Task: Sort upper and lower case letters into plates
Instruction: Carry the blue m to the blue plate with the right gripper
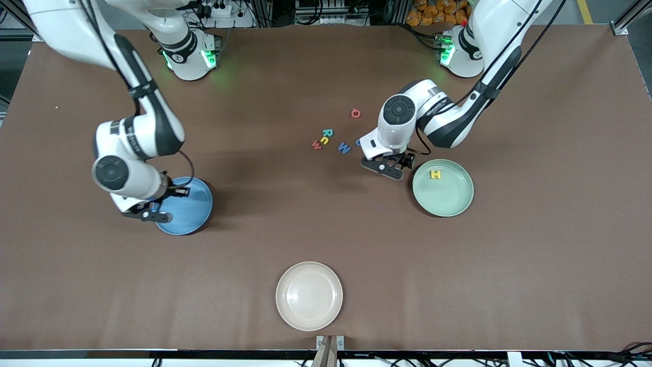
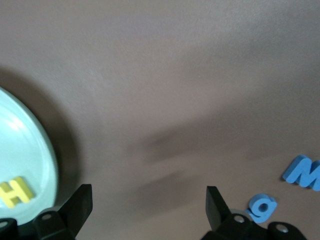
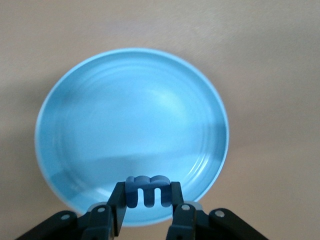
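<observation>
- Where the left arm's wrist hangs over the counter (image 1: 326, 234), it covers most of a small blue lowercase g (image 2: 262, 208); only a sliver shows in the front view, while the left wrist view shows it whole beside one fingertip.
- Cut off at the edge of the left wrist view, a blue M (image 2: 304, 172) lies near the g.
- Right hand (image 3: 148, 196) hangs over the rim of the blue plate (image 1: 196, 214), pinching a small blue lowercase m (image 3: 148, 190) between its fingers; the plate itself holds nothing.
- Left hand (image 2: 149, 204) sits low over bare counter with its fingers spread wide and nothing between them, between the g and the pale green plate (image 1: 451, 204).
- Pale green plate holds one yellow H (image 1: 435, 175), close to its rim.
- Loose on the counter toward the arms' bases lie a red w (image 1: 317, 145), a yellow c (image 1: 324, 140), a teal R (image 1: 327, 133) and a red Q (image 1: 356, 113).
- Cream-white plate (image 1: 309, 316), nearest the front camera, holds nothing.
</observation>
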Available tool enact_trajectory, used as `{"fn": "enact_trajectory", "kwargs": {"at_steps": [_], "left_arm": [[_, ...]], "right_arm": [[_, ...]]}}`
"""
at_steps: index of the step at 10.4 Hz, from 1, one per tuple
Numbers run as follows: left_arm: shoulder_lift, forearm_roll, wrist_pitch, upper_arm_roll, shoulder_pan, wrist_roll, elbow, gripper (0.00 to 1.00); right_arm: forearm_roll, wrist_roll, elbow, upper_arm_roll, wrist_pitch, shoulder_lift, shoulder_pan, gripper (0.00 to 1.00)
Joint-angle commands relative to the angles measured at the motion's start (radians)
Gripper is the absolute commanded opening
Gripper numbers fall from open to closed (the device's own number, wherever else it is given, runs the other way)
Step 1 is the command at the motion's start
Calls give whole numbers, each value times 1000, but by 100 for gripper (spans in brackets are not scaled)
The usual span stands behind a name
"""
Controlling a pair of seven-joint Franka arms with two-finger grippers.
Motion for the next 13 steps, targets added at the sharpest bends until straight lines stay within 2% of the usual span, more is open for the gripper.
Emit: {"fn": "enact_trajectory", "kwargs": {"at_steps": [1,2,3,4,7,10,12,13], "left_arm": [[52,-21,4,-2,-32,-103,24,100],[61,-24,7,-4,-41,-135,30,100],[68,-24,7,-4,-45,-170,27,100],[69,-24,6,-4,-45,-187,23,100],[68,-28,6,-4,-52,-246,32,100],[68,-120,4,-7,-61,-483,41,100],[68,-180,6,-7,-81,-722,46,100],[77,-255,7,-6,-89,-841,76,100]], "right_arm": [[70,-15,31,-54,35,26,39,46],[70,-48,40,-57,24,22,41,88],[70,-79,41,-66,18,3,41,100],[70,-87,49,-77,-15,-27,52,100],[79,-84,199,-77,-219,-92,79,100],[132,-82,202,-71,-235,-190,92,100],[160,-91,202,-73,-228,-230,92,100],[163,-91,202,-73,-227,-245,89,100]]}}
